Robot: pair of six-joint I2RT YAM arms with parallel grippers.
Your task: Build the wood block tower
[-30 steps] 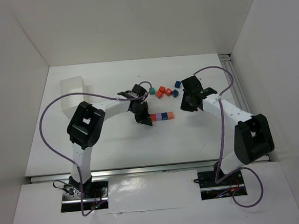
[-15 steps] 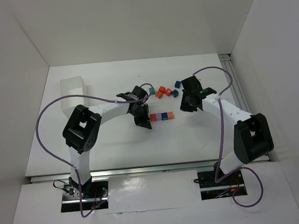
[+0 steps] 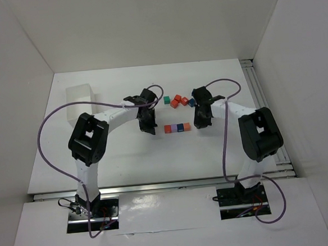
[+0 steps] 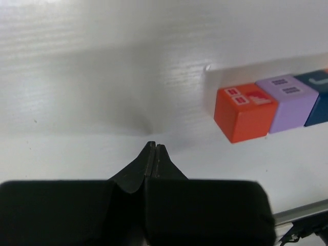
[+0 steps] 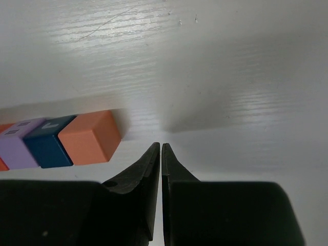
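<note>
A row of wood blocks lies flat on the table: red (image 3: 168,129), purple (image 3: 174,128), dark blue (image 3: 180,127), orange (image 3: 186,126). No stacked tower shows. My left gripper (image 3: 149,128) is shut and empty, just left of the red end; the left wrist view shows its tips (image 4: 154,146) apart from the red block (image 4: 245,111). My right gripper (image 3: 199,123) is shut and empty, just right of the orange end; its tips (image 5: 161,146) sit beside the orange block (image 5: 89,136) without touching.
Loose blocks lie behind the row: a teal one (image 3: 166,100), three red-orange ones (image 3: 177,101), a dark blue one (image 3: 192,102). A white tray (image 3: 81,100) stands at the back left. White walls enclose the table.
My right arm has swung left and brought its gripper close to the orange end of the row. My left gripper has drawn back a little to the left of the red end.
</note>
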